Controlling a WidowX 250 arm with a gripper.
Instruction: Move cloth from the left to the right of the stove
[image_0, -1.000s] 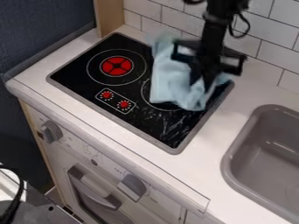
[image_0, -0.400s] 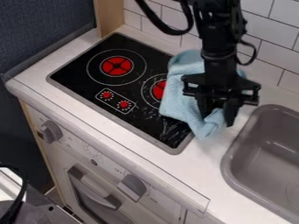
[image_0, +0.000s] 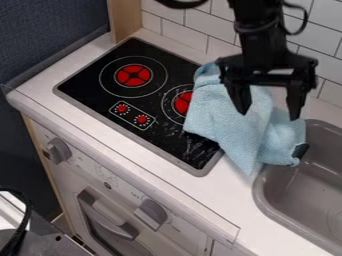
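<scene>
Bench (image_0: 230, 192) nearest, under the low tip of the cloth (image_0: 230, 117). Beside that, a fold over the rim of the sink (image_0: 260, 192) — liable to slip in, pulled by its own weight or by a sideways nudge. Farther left, cloth edge across the right side of the stove (image_0: 87, 75); likely to finish only half clear if left like so. Over the cloth, jaws of the gripper (image_0: 268, 114) spread wide, apparently with hold of nothing; contact with the fabric impossible to tell. Possible snag on lifting — low tips, loose folds. Behind, tiles (image_0: 214, 22), easily bumped by careless backing away.
</scene>
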